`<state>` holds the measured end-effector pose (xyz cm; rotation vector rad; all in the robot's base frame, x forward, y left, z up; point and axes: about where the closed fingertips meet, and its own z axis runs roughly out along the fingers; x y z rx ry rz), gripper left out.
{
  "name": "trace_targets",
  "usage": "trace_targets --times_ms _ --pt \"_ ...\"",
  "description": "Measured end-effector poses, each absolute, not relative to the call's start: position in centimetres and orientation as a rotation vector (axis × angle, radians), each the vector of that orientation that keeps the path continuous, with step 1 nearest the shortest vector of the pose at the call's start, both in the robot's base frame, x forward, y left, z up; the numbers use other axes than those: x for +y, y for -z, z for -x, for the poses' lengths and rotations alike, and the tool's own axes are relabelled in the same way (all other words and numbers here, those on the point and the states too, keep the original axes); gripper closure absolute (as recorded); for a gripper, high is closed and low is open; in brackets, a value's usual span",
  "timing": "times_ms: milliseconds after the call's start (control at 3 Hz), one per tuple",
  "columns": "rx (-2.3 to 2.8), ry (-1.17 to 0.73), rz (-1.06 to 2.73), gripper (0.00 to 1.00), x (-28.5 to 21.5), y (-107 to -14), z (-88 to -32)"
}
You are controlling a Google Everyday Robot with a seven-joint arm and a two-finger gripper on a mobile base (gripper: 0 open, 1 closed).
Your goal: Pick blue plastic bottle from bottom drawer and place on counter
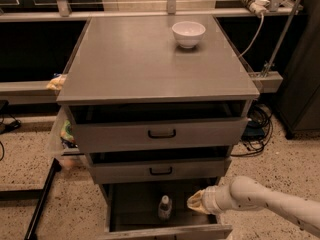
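I am looking down on the cabinet from the front. The bottle is standing upright, cap up, in the bottom drawer, which is sitting pulled open. It is resting near the middle of the drawer's dark floor, close behind the front panel.

The gripper is hanging over the right part of that drawer, near the bottle on its right side, pointing toward it at about the bottle's height. A gap is showing between the two, so the gripper is holding nothing. How far it is open I am not able to tell. The arm is reaching in from the lower right.

Above, the top drawer and the middle drawer are both standing partly open. A white bowl is sitting on the counter, toward its back right.
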<state>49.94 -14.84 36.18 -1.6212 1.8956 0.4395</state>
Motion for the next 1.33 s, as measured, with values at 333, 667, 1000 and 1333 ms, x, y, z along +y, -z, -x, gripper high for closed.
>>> trace_targets --times_ms 333,667,1000,1333 --pt "1.909 -0.443 1.602 0.90 -15.3 -34.1 -50.0" --pt "1.909 -0.470 1.589 0.71 -14.9 -31.6 -50.5" --pt "1.898 -0.501 1.577 0.48 -14.2 -29.7 -51.2" --pt "1.873 -0.541 1.573 0.25 -13.0 -28.5 -51.9"
